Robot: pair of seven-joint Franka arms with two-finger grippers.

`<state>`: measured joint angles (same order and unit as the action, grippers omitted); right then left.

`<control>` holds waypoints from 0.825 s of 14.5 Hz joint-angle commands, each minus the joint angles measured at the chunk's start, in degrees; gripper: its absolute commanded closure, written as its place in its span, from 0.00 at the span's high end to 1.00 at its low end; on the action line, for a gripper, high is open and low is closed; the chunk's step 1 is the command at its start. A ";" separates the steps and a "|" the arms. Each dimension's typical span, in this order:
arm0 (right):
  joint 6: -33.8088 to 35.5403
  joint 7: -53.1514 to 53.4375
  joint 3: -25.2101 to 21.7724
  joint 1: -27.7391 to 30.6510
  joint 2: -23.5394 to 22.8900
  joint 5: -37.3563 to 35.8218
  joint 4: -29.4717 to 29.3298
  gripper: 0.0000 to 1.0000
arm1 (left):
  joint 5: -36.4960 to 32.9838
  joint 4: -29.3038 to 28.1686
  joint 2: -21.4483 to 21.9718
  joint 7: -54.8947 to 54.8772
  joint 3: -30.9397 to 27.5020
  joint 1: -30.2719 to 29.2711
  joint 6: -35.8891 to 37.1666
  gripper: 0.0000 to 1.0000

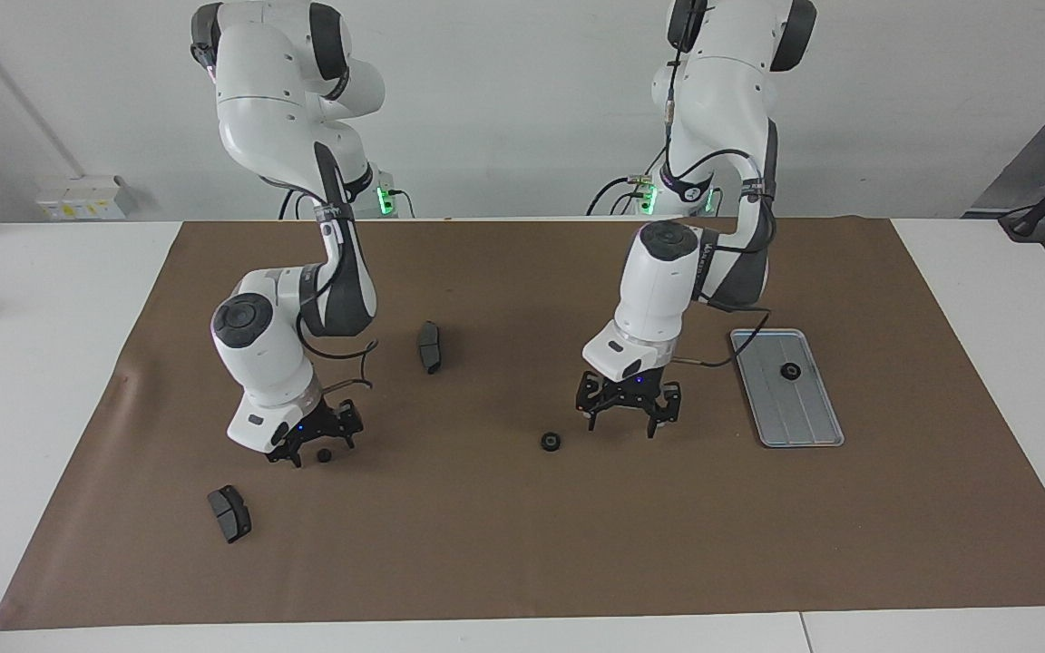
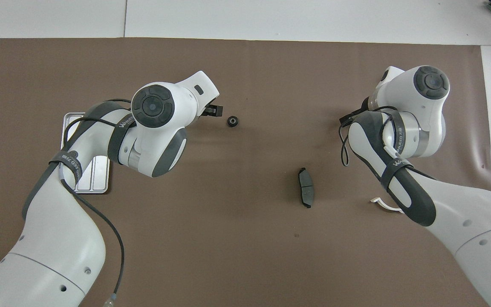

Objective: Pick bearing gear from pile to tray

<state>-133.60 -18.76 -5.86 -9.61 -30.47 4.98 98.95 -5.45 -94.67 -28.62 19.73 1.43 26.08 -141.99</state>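
The silver tray [image 1: 799, 413] lies toward the left arm's end of the mat, with one black gear [image 1: 791, 370] on it. In the overhead view the left arm covers most of the tray [image 2: 84, 181]. A second black gear [image 1: 551, 442] lies on the mat, also seen from overhead [image 2: 231, 122]. My left gripper [image 1: 622, 428] is open and empty, low over the mat between that gear and the tray. My right gripper [image 1: 321, 450] is open, down at the mat, with a third small black gear [image 1: 325, 454] between its fingers. In the overhead view the right wrist hides part of this gripper, and all of its gear.
One dark brake pad [image 1: 430, 346] lies mid-mat, nearer to the robots than the gears [image 2: 306, 187]. Another brake pad [image 1: 229, 513] lies farther out toward the right arm's end. A white half-ring bracket [image 2: 382, 204] peeks out beside the right arm's forearm.
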 commanded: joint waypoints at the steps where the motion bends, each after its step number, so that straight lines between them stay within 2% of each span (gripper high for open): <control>1: 0.71 -1.45 0.59 0.82 1.64 -0.49 1.95 0.52 | 0.78 5.63 -3.63 2.68 -0.91 1.25 1.02 0.95; 5: 0.71 -1.36 0.59 0.82 1.56 -0.49 1.86 0.37 | 3.95 8.01 -5.73 2.86 -0.82 1.87 0.14 0.90; 6: 0.71 -1.36 0.59 0.82 1.56 -0.58 1.77 0.31 | 5.52 8.97 -6.44 2.86 -0.91 1.78 0.05 0.88; 8: 0.62 -1.19 0.59 0.82 1.56 -0.49 1.77 0.01 | 5.63 9.33 -8.63 3.99 -1.26 4.31 0.23 0.88; 12: 0.89 0.04 0.59 0.73 1.91 0.21 1.42 0.00 | 5.45 9.59 -9.52 6.98 -2.14 7.05 0.40 0.90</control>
<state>-132.95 -18.78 -5.96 -9.38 -29.69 4.91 99.20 -0.67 -87.05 -37.08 25.23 0.89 31.49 -142.10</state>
